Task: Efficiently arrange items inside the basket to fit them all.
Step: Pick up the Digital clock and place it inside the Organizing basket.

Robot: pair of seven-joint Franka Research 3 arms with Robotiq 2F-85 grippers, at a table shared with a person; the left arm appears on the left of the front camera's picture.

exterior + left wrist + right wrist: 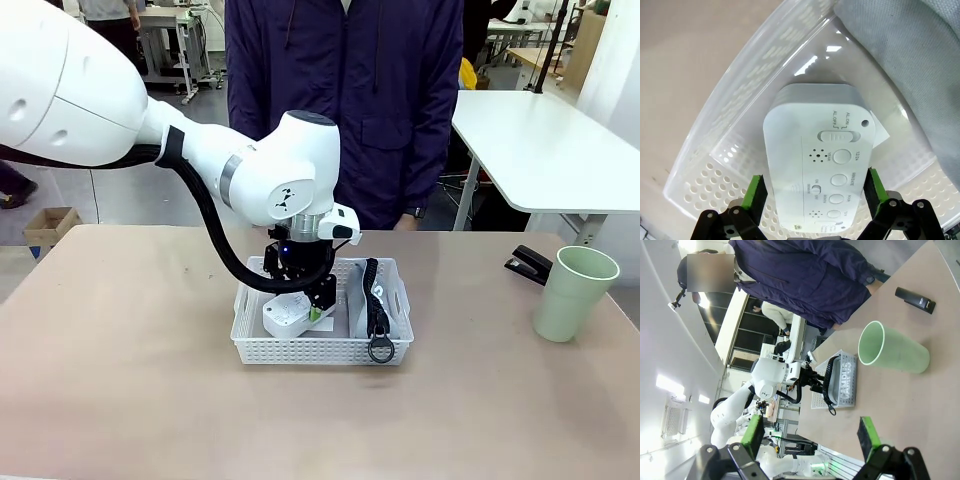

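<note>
- Green pads [758,192] of the left gripper [816,194] stood up either side of the small white box [820,165]; jaws spread, each pad just beside a flank of the box, grip let go as far as the wrist view showed
- That box lay flat on the floor of the basket [320,351], button face up, in the half on the robot's left; switches and round buttons showed plainly on top
- Over on the basket's right half sat the grey pouch [357,305], up on its edge against the side wall; its black strap [374,295] ran along the top and the ring [381,349] hung over the near rim
- White left arm came in from the left and bent straight down over the basket; a person [340,100] in a dark jacket stood just behind, at the table's far edge
- Out on the right of the table [130,330], well apart from the basket, the pale green cup [573,293] stood upright, mouth open to the ceiling
- Just beyond it lay the black stapler [528,266], near the cup but not touching
- Right gripper [811,432] hung high off to the side, fingers wide apart, nothing between them
</note>
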